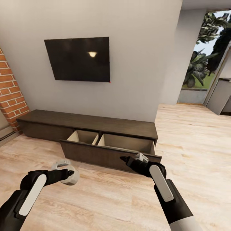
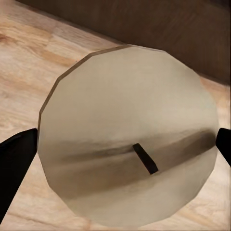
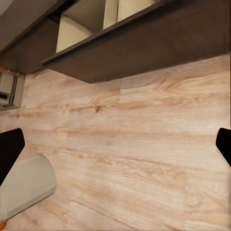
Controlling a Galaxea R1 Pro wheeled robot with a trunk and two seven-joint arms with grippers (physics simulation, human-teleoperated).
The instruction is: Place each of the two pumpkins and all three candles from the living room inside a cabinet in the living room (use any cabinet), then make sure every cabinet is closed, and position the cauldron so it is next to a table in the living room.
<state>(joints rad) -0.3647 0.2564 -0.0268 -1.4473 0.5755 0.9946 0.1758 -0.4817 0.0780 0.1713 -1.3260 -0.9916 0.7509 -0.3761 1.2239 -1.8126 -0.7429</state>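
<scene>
The long, low dark-brown cabinet (image 1: 96,123) stands against the wall under the TV. Its wide drawer (image 1: 106,154) is pulled out, showing two pale beige compartments with nothing visible in them. My left gripper (image 1: 65,175) is shut on a tan-beige candle (image 2: 125,130) with a short dark wick, held above the floor in front of the drawer's left end. The black fingertips (image 2: 14,159) press on either side of it. My right gripper (image 1: 125,158) hovers open at the drawer front with nothing between its fingers. Pumpkins, cauldron and table are out of view.
A black TV (image 1: 78,59) hangs on the grey wall. A brick column (image 1: 9,93) is at the left. At the right are a window with plants (image 1: 202,64) and a grey unit (image 1: 221,96). Light wooden floor (image 1: 106,199) spreads around the cabinet.
</scene>
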